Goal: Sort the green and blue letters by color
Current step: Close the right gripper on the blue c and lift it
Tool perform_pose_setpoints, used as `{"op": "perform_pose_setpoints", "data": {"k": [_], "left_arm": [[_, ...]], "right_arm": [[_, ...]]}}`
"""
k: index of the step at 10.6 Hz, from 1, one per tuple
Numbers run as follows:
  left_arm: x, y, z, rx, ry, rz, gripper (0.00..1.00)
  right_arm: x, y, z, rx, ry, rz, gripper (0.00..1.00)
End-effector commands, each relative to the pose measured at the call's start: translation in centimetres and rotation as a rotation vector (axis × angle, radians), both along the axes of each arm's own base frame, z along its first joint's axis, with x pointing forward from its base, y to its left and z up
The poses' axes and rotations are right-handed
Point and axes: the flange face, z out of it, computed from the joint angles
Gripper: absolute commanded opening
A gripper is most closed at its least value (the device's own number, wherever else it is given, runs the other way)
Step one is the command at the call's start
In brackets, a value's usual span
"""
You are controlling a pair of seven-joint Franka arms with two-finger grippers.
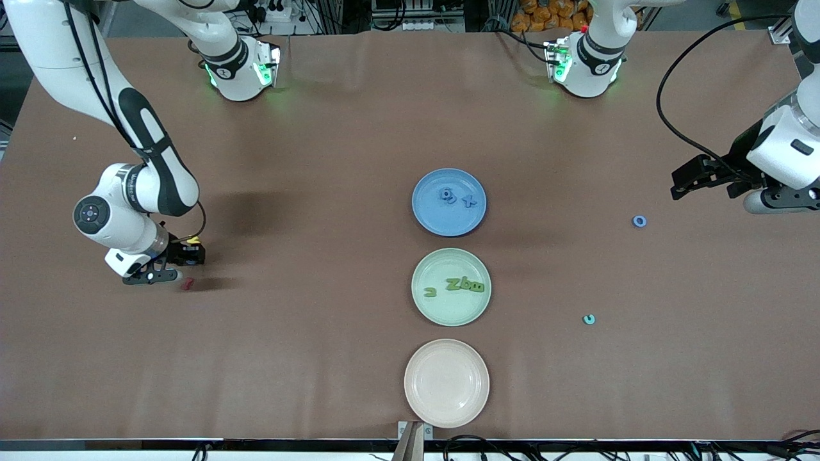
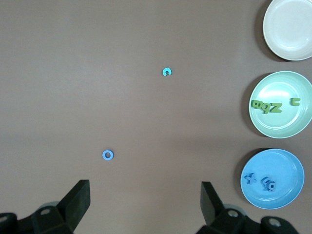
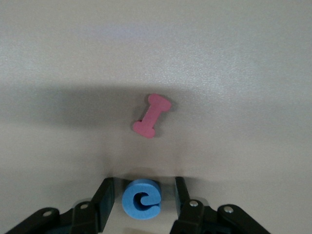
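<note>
Beige plate (image 1: 446,383): nearest the front camera, holds nothing; not needed for either colour, by the look of it.
Teal c-shaped letter (image 1: 589,319): loose on the table, toward the left arm's end, a little farther from the camera than the beige plate; unsorted.
Green plate (image 1: 451,286): middle of the row, carries the green letters (image 1: 466,285), so the green pile looks mostly done.
Right gripper (image 3: 142,195): low over the table at the right arm's end, fingers partly closed with a blue letter (image 3: 142,199) between them; there is clear space on both its sides, not yet gripped, probably for the blue plate.
Red piece (image 1: 187,283): on the table just beside the right gripper; not a task colour, left alone.
Blue ring letter (image 1: 639,221): on the table near the left gripper, apart from it, unsorted.
Left gripper (image 2: 145,202): fully spread, empty, waiting above the table at the left arm's end.
Blue plate (image 1: 448,202): farthest of the row, already holds blue letters (image 1: 456,198).
</note>
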Motion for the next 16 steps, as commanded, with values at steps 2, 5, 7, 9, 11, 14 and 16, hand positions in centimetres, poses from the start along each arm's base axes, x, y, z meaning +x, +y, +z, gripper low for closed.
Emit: {"op": "perform_pose_setpoints", "data": {"k": [2, 5, 7, 9, 11, 14, 16], "left_arm": [[0.2, 0.5, 0.3, -0.017, 0.004, -0.017, 1.00], [0.2, 0.7, 0.4, -0.017, 0.003, -0.014, 1.00], [0.2, 0.8, 0.4, -0.017, 0.003, -0.013, 1.00], [0.2, 0.8, 0.4, -0.017, 0.003, -0.012, 1.00], [0.3, 1.2, 0.5, -0.017, 0.000, -0.005, 1.00], [0.3, 1.2, 0.5, -0.017, 0.000, -0.003, 1.00], [0.3, 1.2, 0.5, -0.015, 0.000, -0.003, 1.00]], "right_arm": [[-1.1, -0.4, 0.4, 0.016, 0.004, -0.024, 0.53], [-1.2, -0.5, 0.4, 0.016, 0.004, -0.026, 0.46], [-1.2, -0.6, 0.3, 0.016, 0.007, -0.029, 0.36], [-1.3, -0.6, 0.2, 0.016, 0.009, -0.029, 0.31], [-1.3, -0.5, 0.2, 0.024, 0.008, -0.039, 0.24], [-0.4, 0.4, 3.0, 0.031, -0.028, -0.027, 0.13], [0.2, 1.8, 5.6, 0.053, 0.004, -0.047, 0.12]]}}
